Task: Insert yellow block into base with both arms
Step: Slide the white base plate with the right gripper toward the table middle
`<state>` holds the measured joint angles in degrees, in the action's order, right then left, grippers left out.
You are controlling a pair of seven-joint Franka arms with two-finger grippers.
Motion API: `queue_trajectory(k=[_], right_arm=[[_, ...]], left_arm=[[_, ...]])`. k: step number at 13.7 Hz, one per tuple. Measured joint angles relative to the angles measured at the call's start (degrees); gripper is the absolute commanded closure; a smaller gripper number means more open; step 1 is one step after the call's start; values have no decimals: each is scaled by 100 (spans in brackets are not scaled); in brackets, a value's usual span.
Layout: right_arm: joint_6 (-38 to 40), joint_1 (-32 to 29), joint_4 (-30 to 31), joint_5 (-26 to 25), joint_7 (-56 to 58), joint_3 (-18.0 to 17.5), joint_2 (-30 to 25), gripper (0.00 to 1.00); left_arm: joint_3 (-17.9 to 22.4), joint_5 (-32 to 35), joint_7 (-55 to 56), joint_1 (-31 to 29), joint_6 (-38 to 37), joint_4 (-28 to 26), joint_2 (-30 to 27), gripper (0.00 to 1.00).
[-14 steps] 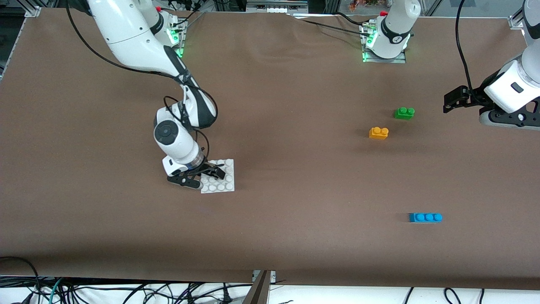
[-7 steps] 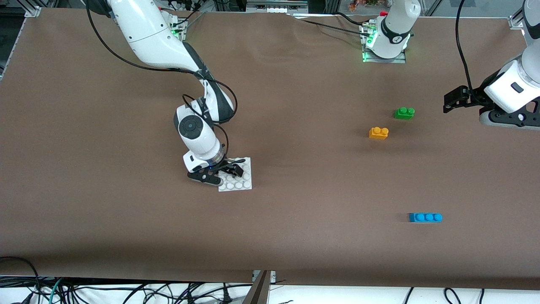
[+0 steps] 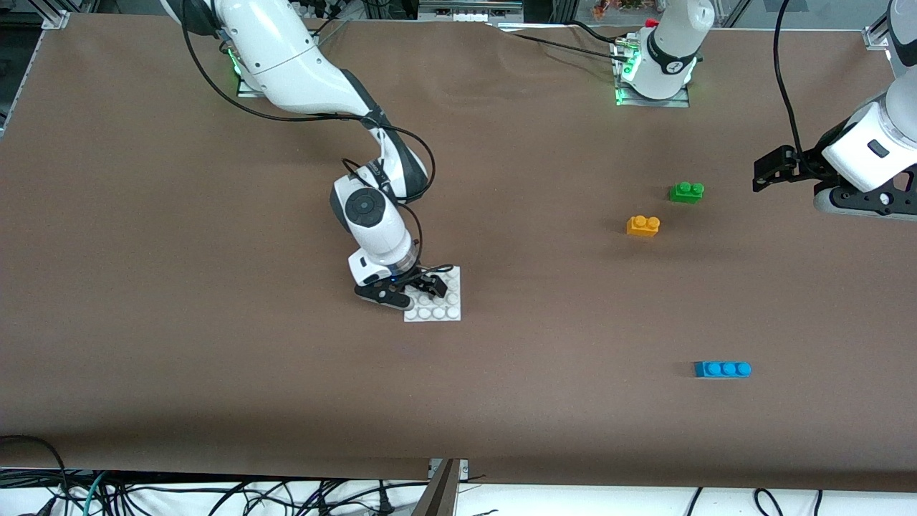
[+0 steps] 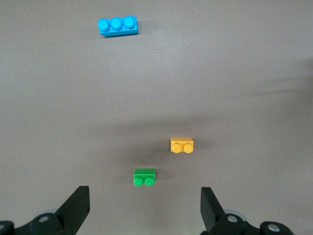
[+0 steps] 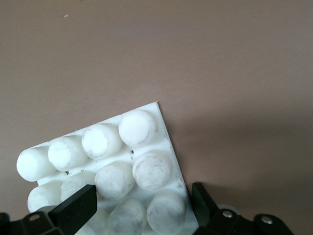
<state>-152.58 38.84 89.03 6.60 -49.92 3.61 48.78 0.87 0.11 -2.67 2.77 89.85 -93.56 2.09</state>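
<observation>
The yellow block (image 3: 642,226) (image 4: 182,145) lies on the brown table toward the left arm's end. The white studded base (image 3: 440,308) (image 5: 159,115) is near the table's middle, with my right gripper (image 3: 410,290) (image 5: 139,205) open at one corner of it, a finger on each side of the corner studs. I cannot tell whether the base rests on the table or hangs just above it. My left gripper (image 3: 763,172) (image 4: 144,208) waits open with nothing between its fingers, above the table beside the green brick.
A green two-stud brick (image 3: 686,191) (image 4: 144,177) sits beside the yellow block, farther from the front camera. A blue three-stud brick (image 3: 722,369) (image 4: 117,26) lies nearer the front camera. Bare brown table lies between the base and the bricks.
My right gripper has moved the base toward the left arm's end of the table, closer to the bricks. The left arm and the bricks have not moved.
</observation>
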Motion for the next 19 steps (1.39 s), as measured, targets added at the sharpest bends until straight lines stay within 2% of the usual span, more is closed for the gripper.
queue_trajectory(k=[9, 13, 15, 19], right_arm=[[84, 1061, -461, 2, -775, 350, 277, 13], [89, 1181, -488, 1, -816, 378, 281, 13], [90, 1210, -503, 1, -816, 381, 282, 8], [89, 1244, -594, 5, -855, 394, 279, 7]], left_arm=[[-12, 0, -7, 1, 0, 0, 0, 0], [-13, 0, -8, 1, 0, 0, 0, 0], [-14, 0, -8, 1, 0, 0, 0, 0], [-22, 0, -8, 16, 0, 0, 0, 0]])
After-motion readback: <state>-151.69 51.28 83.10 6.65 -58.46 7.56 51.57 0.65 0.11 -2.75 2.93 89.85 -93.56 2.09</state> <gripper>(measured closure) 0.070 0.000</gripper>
